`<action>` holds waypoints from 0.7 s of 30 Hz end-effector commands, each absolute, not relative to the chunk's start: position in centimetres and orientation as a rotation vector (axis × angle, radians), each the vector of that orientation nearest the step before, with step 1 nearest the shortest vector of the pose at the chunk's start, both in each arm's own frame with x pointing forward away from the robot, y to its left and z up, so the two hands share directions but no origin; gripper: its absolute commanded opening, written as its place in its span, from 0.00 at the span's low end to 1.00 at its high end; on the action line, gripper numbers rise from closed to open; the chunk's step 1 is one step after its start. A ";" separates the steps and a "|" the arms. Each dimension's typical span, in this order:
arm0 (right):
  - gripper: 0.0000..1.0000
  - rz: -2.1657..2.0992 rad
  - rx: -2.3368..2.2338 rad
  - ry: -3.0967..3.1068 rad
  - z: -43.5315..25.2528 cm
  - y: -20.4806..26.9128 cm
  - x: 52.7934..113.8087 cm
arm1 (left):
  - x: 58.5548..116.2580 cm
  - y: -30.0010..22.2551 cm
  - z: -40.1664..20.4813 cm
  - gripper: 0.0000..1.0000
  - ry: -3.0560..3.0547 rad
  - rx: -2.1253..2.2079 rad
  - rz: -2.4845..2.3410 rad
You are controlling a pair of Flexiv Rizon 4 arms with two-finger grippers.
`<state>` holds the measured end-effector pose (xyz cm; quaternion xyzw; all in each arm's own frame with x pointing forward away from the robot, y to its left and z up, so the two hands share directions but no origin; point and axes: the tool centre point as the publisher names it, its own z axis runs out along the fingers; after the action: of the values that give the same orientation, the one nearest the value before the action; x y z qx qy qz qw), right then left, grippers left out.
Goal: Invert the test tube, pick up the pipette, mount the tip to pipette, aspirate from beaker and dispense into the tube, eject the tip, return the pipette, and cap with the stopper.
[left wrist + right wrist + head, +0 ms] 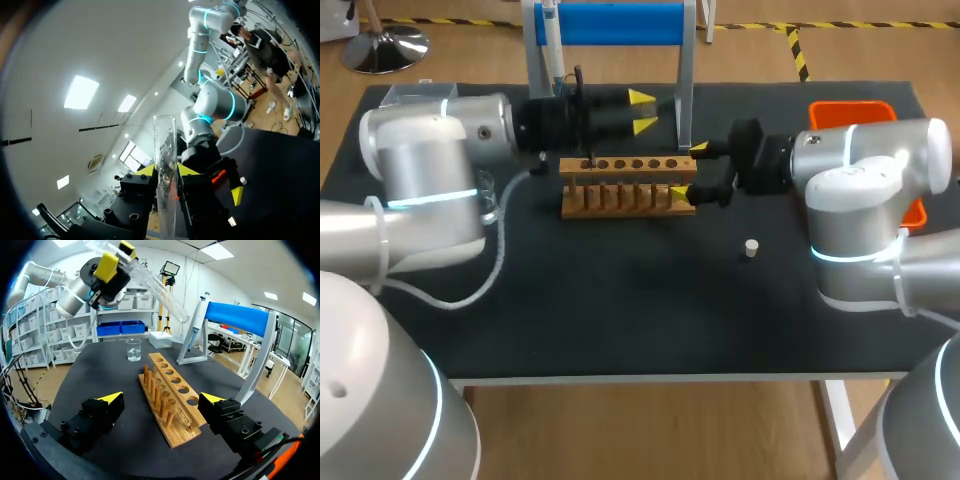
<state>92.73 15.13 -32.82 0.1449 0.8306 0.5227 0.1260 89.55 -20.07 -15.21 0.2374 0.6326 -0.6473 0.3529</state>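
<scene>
The left end effector (pixel 166 171) is clenched on the glass test tube (pixel 165 137), holding it off the surface (pixel 620 310) behind the wooden rack (pixel 628 186). The right end effector (pixel 162 401) is released, with its fingers on either side of the rack's end and not touching it. A white stopper (pixel 751 247) lies nearby.

Two bulky robot arms in glossy silver-white, the left arm (pixel 420 170) and the right arm (pixel 865 200), have rounded joint housings ringed by thin glowing cyan bands. A white cable (pixel 501 250) loops from the left arm. The left gripper (pixel 643 111) and right gripper (pixel 690 170) are blocky, black and studded with screws, with triangular yellow fingertips (pixel 112 398).
</scene>
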 end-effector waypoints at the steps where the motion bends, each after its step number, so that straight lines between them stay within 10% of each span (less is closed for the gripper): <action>1: 1.00 1.524 0.422 2.418 -32.8 15.0 92.7 | 88.8 -20.4 -15.0 0.00 1.659 0.453 -1.708; 21: 1.00 1.524 0.422 2.418 -32.8 15.0 92.7 | 90.4 -19.3 -14.2 0.00 1.778 0.420 -1.945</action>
<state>92.72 15.13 -32.82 0.1449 0.8305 0.5229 0.1260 89.05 -20.19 -14.32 0.1286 0.6410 -0.6985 0.2911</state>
